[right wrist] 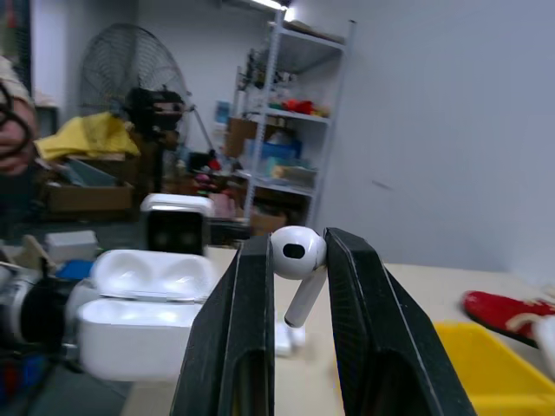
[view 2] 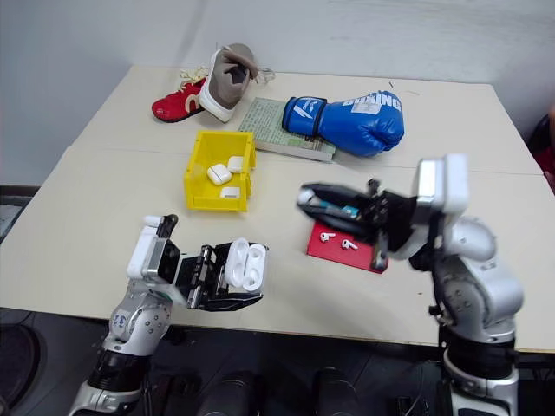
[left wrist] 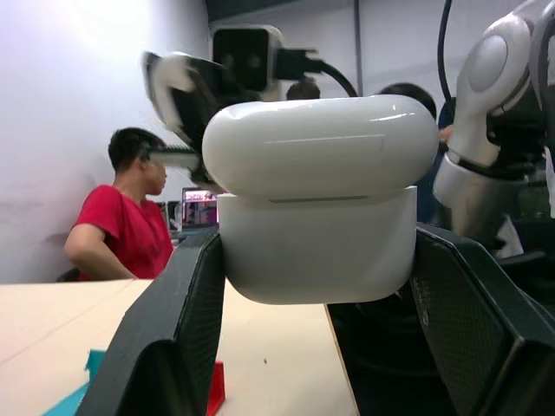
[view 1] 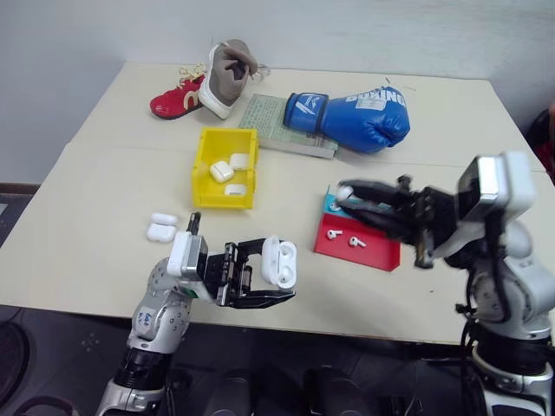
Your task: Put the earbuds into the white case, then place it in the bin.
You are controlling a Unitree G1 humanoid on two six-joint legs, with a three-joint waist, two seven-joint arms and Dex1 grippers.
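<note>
Right wrist view: we see the right tool [right wrist: 297, 286] clamped on one earbud [right wrist: 296, 259] by its head, near the open white case [view 1: 279, 262] clamped in the left tool [view 1: 260, 276] above the bench [view 1: 104, 251] edge. Risk: a misaligned stem may jam, or the earbud may drop to the floor.

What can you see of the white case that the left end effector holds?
The case is small, glossy white plastic with rounded corners. Its hinged lid stands open, and the two hollow seats inside look empty. The left end effector clamps its lower body between two black fingers and holds it in the air near the table's front edge, touching nothing else. The right end effector, gripping an earbud, points toward it.
</note>
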